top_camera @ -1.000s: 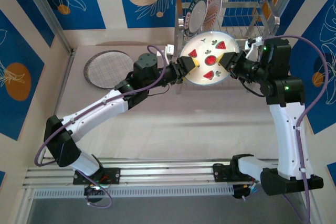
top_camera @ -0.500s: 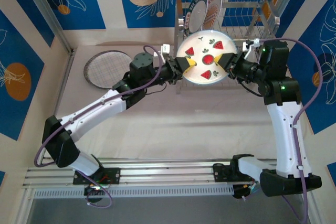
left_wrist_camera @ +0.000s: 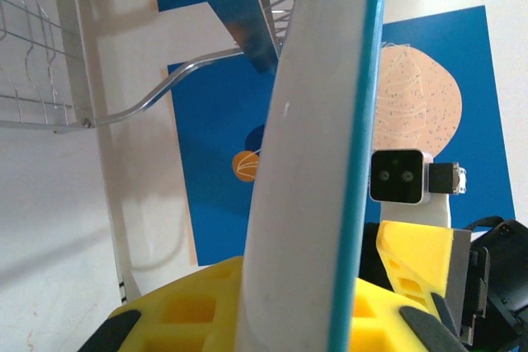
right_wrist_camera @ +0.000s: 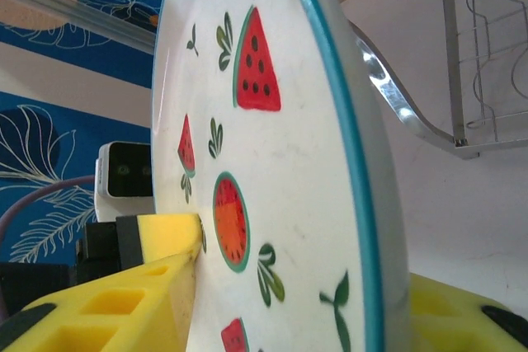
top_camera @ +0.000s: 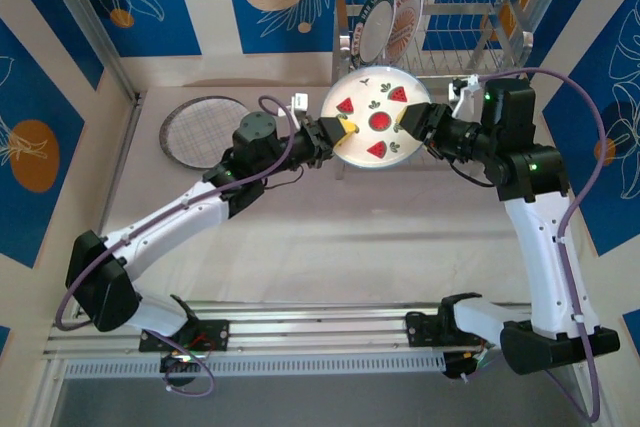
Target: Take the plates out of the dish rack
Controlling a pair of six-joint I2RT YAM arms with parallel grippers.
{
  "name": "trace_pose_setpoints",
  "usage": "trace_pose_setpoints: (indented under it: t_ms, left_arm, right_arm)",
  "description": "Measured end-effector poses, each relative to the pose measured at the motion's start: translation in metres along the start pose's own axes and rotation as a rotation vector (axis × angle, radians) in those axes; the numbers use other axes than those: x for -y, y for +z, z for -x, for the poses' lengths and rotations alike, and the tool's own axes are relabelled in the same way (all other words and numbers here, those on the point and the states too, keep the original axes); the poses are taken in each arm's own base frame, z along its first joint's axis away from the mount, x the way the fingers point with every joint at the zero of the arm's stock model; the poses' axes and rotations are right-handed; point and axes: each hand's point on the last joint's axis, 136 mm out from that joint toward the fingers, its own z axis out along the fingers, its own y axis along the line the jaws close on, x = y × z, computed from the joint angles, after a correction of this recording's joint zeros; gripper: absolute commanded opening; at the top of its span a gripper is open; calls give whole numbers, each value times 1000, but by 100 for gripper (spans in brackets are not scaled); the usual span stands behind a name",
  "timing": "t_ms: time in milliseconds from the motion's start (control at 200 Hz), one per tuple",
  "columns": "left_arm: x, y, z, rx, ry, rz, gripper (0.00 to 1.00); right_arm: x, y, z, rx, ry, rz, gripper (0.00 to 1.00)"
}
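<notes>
The watermelon plate [top_camera: 375,119] hangs tilted in the air in front of the dish rack [top_camera: 460,22]. My left gripper [top_camera: 340,133] is shut on its left rim. In the left wrist view the plate [left_wrist_camera: 313,162] stands edge-on between the yellow fingers [left_wrist_camera: 190,302] of the left gripper [left_wrist_camera: 309,307]. My right gripper [top_camera: 408,119] straddles the right rim with its jaws apart. In the right wrist view one fingertip [right_wrist_camera: 177,245] still touches the plate's face [right_wrist_camera: 280,171], which leans across the right gripper [right_wrist_camera: 322,286]. Two more plates [top_camera: 385,22] stand upright in the rack's left end.
A grid-lined plate [top_camera: 205,130] lies flat on the table at the left. The rack's steel legs and wire shelf [left_wrist_camera: 82,80] [right_wrist_camera: 462,63] are close beside the held plate. Blue patterned walls close in the back and sides.
The left gripper has shut on the plate's left rim. The right jaws have spread apart. The plate has shifted left, away from the rack, along with both arms.
</notes>
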Motion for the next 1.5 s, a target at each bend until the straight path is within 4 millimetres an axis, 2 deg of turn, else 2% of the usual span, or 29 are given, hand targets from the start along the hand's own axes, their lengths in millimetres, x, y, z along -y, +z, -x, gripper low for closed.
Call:
trace_pose_setpoints:
  t_ms: [180,365,520,655,850,1075,1260,1500]
  left_arm:
    - [-7,-13,11,40,-10,15,6]
    - [-12,-34,21,81,-18,22,6]
    - [-17,-59,31,127,-34,25,6]
    - [-25,-88,44,193,-38,40,6]
    - [-70,-123,59,291,-83,145,6]
    - [-122,-145,58,340,-136,264,6]
    - [-166,-156,51,361,-167,348,6]
    - [-229,-175,37,395,-198,475,6]
  right_arm:
    - [-8,5,0,-5,-47,1,60]
    - [-18,11,-4,-19,-125,18,61]
    - [-35,19,-17,-26,-287,48,61]
    - [-55,25,-38,-26,-467,111,65]
    - [-76,24,-67,18,-711,201,69]
    - [-75,32,-90,53,-902,226,71]
    - [-71,38,-95,71,-980,202,76]
    - [-71,36,-89,110,-1013,184,77]
